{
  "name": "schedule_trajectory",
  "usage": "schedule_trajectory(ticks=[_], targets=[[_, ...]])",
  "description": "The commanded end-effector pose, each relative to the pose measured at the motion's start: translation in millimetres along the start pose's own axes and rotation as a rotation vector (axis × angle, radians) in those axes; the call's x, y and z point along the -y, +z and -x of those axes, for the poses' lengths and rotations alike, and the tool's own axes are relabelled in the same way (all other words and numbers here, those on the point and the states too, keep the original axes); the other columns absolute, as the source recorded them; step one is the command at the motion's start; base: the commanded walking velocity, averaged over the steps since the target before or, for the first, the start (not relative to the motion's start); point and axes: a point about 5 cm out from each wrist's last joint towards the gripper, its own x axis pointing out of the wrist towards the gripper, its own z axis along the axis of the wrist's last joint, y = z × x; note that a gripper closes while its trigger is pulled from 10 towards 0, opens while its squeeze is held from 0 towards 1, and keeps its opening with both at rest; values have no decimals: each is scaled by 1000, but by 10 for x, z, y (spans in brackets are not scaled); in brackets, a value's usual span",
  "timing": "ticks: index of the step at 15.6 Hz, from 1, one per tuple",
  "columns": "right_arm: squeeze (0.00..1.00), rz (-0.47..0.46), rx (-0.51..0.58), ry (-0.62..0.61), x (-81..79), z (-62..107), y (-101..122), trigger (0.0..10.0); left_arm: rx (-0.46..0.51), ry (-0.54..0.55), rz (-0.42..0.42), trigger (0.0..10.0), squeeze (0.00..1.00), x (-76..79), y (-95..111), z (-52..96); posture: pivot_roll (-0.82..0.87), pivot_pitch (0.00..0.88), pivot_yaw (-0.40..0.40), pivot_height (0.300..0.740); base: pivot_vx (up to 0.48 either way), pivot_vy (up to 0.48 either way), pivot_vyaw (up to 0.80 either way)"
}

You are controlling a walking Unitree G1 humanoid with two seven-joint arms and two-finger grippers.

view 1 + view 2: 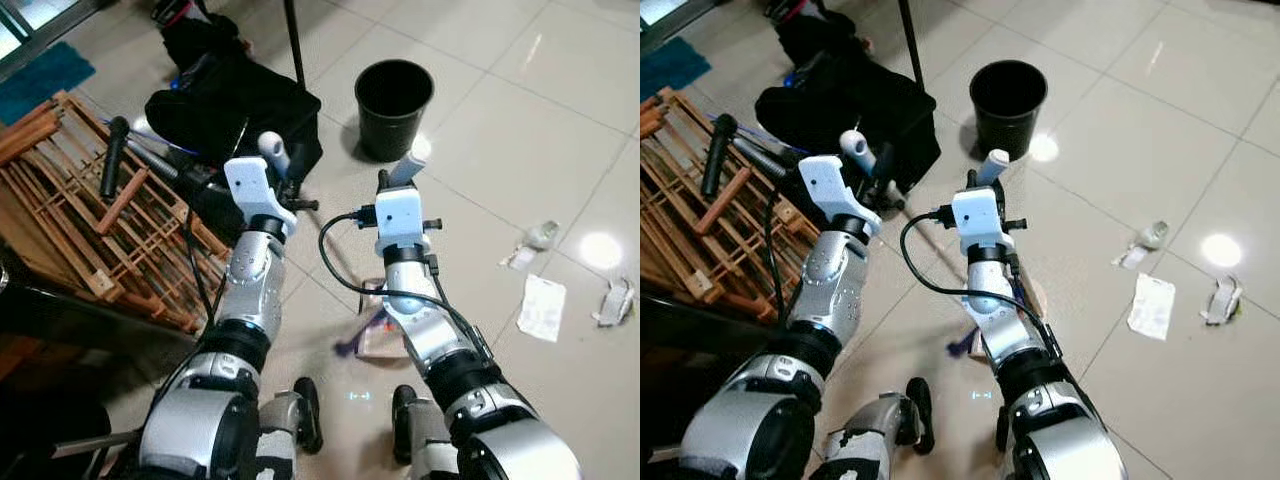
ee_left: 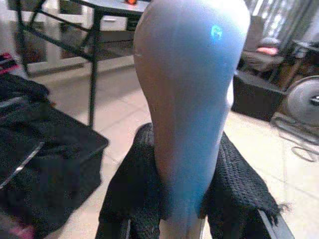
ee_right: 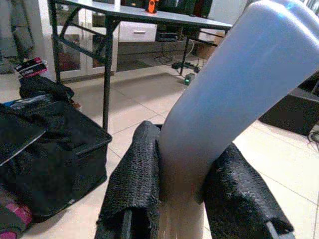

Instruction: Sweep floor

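Observation:
My left gripper (image 1: 280,180) is shut on a pale grey rounded handle (image 1: 272,150) that stands upright; the black fingers (image 2: 132,194) clamp it from both sides. My right gripper (image 1: 395,188) is shut on a second pale handle (image 1: 406,167), which tilts a little; its padded fingers (image 3: 137,184) press against it. Both are held in front of me above the tiled floor. A tan and purple object (image 1: 372,335) lies on the floor under my right forearm, mostly hidden. Scraps of paper litter (image 1: 541,306) and crumpled bits (image 1: 543,235) lie to the right.
A black round bin (image 1: 393,104) stands ahead. A black bag (image 1: 235,110) lies ahead on the left beside a wooden slatted rack (image 1: 90,215) with a black handle on a metal tube over it. A table's leg (image 1: 294,40) rises behind the bag. Another crumpled scrap (image 1: 615,300) lies far right.

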Motion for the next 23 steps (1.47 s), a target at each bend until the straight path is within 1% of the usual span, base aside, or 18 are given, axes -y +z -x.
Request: schedule_trajectory(ticks=[1,2,3,5,7,9,11,12,13,14,15,16,18,19,20,21,22,23], targets=[[0,1,-104,8,-25,112,-186,10000,11,-18,8,10000,0,-38,17,45,135,329,123,740,0,0,0],[0,4,-110,5,-8,93,-193,10000,29,-70,15,10000,0,-13,71,65,136,327,119,740,0,0,0],[0,8,-114,1,13,58,-192,10000,55,-161,39,10000,0,52,179,93,137,327,119,740,0,0,0],[0,8,-114,1,26,37,-186,10000,64,-241,46,10000,0,113,254,106,137,325,119,740,0,0,0],[0,-16,-117,-10,70,27,-192,10000,68,-326,5,10000,0,122,337,109,143,302,114,740,0,0,0],[0,-98,-127,-87,274,5,-221,10000,90,-365,-46,10000,0,-16,536,47,144,276,116,740,0,0,0],[0,-122,-120,-114,367,3,-229,10000,100,-376,-58,10000,0,-80,677,25,146,267,113,740,0,0,0],[0,-132,-116,-134,435,9,-239,10000,111,-381,-70,10000,0,-134,781,0,153,243,112,740,0,0,0],[0,-151,-112,-176,577,30,-257,10000,128,-400,-89,10000,0,-245,1009,-37,160,218,110,740,0,0,0],[0,-155,-101,-183,627,42,-251,10000,130,-406,-95,10000,0,-293,1098,-52,165,209,108,740,0,0,0],[0,-160,-90,-184,659,54,-237,10000,127,-410,-108,10000,0,-328,1157,-59,167,206,108,740,0,0,0],[0,-175,-61,-180,732,82,-185,10000,100,-402,-108,10000,0,-415,1199,-39,156,165,97,740,0,0,0],[0,-191,-38,-180,807,104,-129,10000,59,-366,-111,10000,0,-503,1156,2,146,145,96,740,0,0,0],[0,-190,-32,-182,832,103,-105,10000,27,-318,-126,10000,0,-558,1097,19,125,131,92,740,0,0,0],[0,-201,-20,-201,893,122,-62,10000,-31,-259,-163,10000,0,-633,1014,70,125,117,91,740,0,0,0],[0,-206,-17,-210,918,131,-50,10000,-51,-235,-185,10000,0,-664,980,92,126,113,91,740,0,0,0],[0,-220,-18,-240,989,155,-33,10000,-99,-170,-241,10000,0,-751,892,159,121,102,91,740,0,0,0],[0,-222,-14,-249,1024,167,-15,10000,-99,-125,-296,10000,0,-801,883,180,113,94,89,740,0,0,0]])
